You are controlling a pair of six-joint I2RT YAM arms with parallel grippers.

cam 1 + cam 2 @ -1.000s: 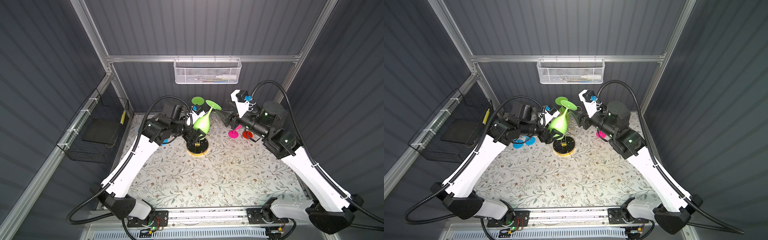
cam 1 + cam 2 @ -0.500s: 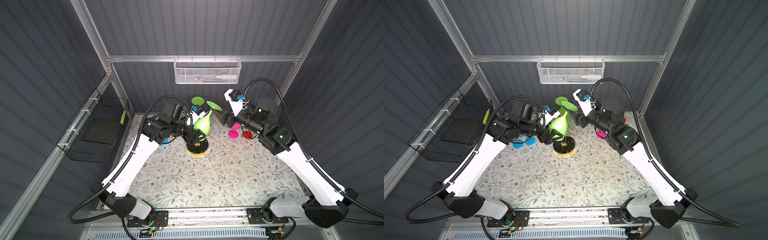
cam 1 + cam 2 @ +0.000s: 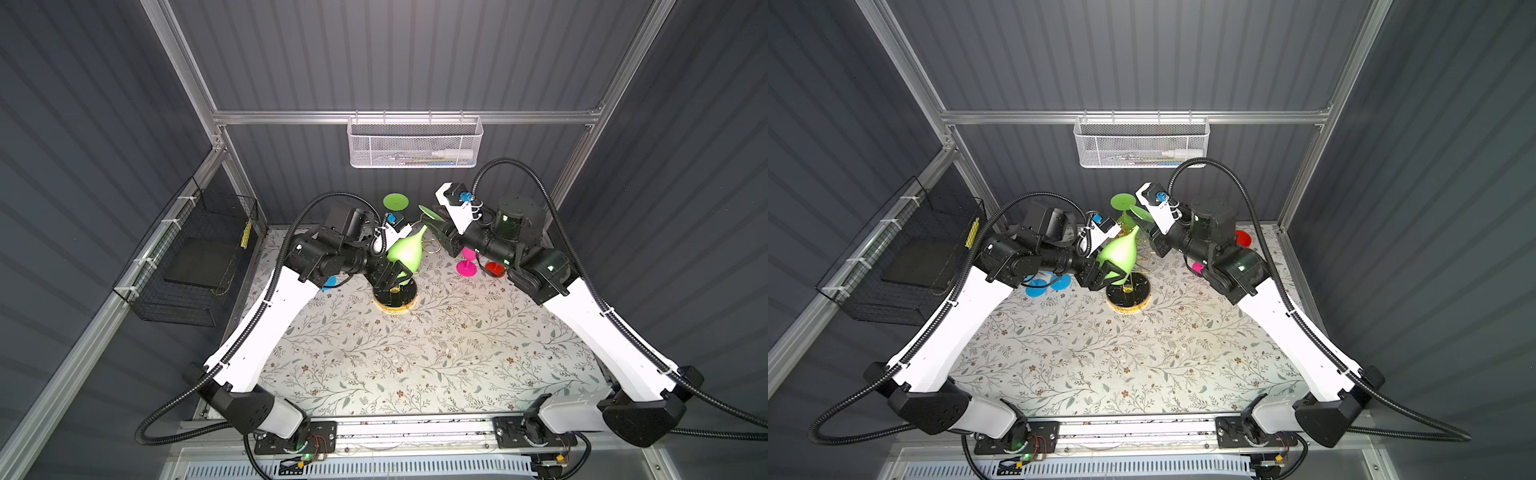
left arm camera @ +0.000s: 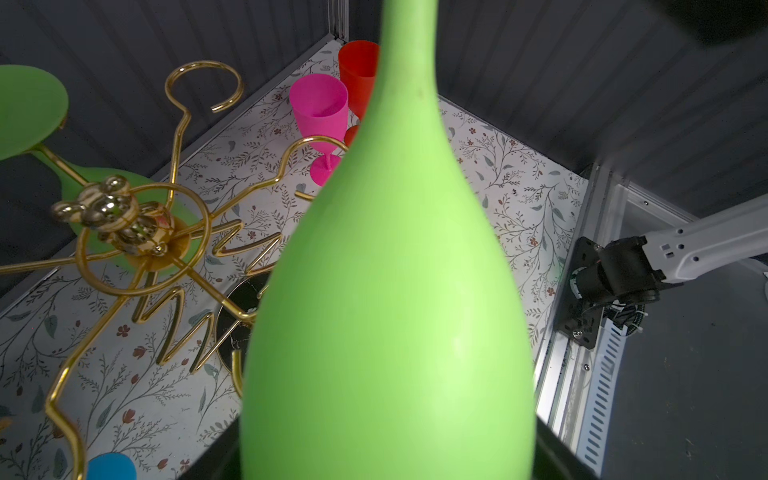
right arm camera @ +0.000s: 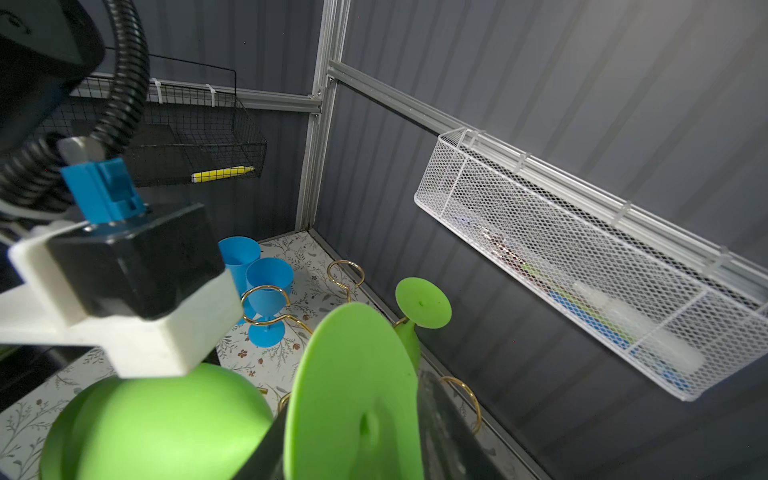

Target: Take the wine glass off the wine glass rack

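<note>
A lime-green wine glass is tilted above the wine glass rack, whose round black gold-rimmed base stands on the mat. My left gripper is shut on the glass's bowl, which fills the left wrist view. My right gripper has come in from the right. Its fingers close round the glass's foot disc. A second green glass hangs upside down on a gold ring arm at the back. The rack's gold knob and bare arms show beside the bowl.
A pink glass and a red glass stand right of the rack. Two blue glasses stand to its left. A white mesh basket hangs on the back wall, a black wire basket on the left wall.
My right gripper has moved left onto the held glass's foot and its jaws have narrowed around it. The left gripper and the glass have hardly moved.
</note>
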